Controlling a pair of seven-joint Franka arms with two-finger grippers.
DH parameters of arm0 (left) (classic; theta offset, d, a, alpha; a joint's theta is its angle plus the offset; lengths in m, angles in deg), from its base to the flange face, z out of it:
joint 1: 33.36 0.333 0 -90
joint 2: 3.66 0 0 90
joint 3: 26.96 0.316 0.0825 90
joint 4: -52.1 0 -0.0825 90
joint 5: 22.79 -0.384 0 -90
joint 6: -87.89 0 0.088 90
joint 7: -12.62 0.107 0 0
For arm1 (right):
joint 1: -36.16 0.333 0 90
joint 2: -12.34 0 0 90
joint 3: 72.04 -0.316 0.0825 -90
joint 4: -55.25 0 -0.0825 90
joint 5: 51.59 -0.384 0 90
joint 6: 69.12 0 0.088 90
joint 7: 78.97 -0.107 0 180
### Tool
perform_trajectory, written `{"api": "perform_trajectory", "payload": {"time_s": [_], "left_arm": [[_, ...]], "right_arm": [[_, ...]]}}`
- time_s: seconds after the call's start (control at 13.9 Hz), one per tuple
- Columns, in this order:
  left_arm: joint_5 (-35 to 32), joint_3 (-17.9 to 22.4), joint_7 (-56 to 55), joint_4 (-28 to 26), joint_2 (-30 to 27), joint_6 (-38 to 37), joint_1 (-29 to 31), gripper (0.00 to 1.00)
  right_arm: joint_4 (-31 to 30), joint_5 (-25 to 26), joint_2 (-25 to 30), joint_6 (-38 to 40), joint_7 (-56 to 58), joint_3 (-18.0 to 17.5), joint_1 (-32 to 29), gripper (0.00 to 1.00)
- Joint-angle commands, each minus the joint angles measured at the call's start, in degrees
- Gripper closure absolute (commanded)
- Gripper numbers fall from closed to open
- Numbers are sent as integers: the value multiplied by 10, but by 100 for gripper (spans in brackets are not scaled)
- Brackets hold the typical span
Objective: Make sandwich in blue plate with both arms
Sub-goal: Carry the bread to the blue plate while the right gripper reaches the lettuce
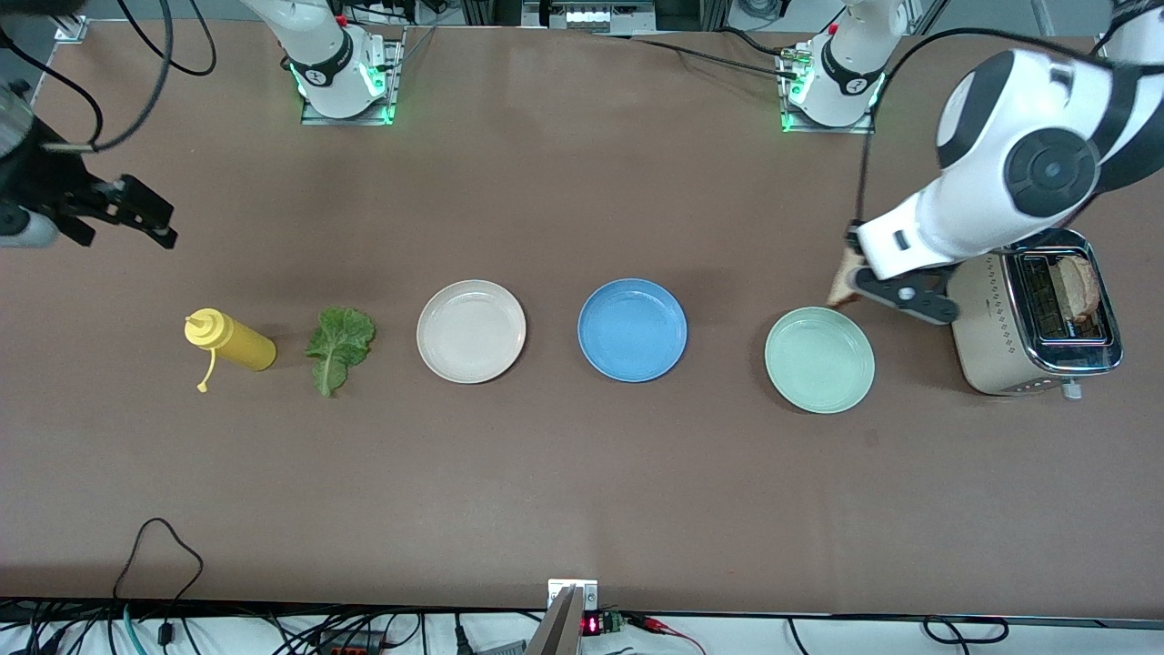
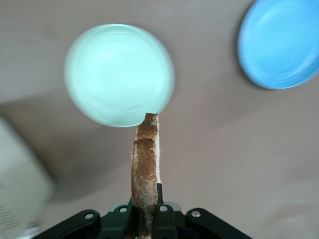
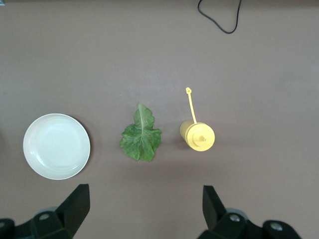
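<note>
A white jointed left arm reaches down between a cream and chrome two-slot toaster (image 1: 1037, 327) and a pale mint-green round plate (image 1: 819, 359). Its black left gripper (image 2: 147, 211) is pinching a light-brown bread slice with a dark crust (image 2: 145, 169), held on edge by one end, in the air well above the table beside the mint plate. A second slice (image 1: 1078, 287) stands in a toaster slot. The glossy round blue plate (image 1: 633, 329), the target, sits bare in the middle of the row, between the mint plate and a cream-white plate (image 1: 471, 330).

The right gripper (image 3: 144, 209) moves with its fingers spread wide, high over the crinkled green lettuce leaf (image 1: 338, 347) and a yellow squeeze bottle (image 1: 229, 341) standing upright.

The grip takes only the slice's edge, so a quick swing could tear or drop it. Releasing early would land it on the mint plate. Set down on edge, it might topple off the blue rim.
</note>
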Motion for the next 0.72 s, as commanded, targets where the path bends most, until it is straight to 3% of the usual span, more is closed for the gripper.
{"api": "perform_trajectory", "payload": {"time_s": [0.0, 0.22, 0.36, 0.65], "left_arm": [[104, -6, -20, 53, 74, -9, -1, 99], [264, -5, -15, 63, 153, 22, -3, 100], [295, -6, -4, 58, 189, 76, -3, 100], [434, -7, 123, 18, 239, 219, -15, 100]], "right_arm": [[-35, -5, -18, -38, -7, -4, 6, 0], [-93, -5, -44, -117, -7, -4, 17, 0], [-142, -5, -61, -196, -6, -4, 18, 0], [-146, -5, -133, -234, -6, -5, 37, 0]]}}
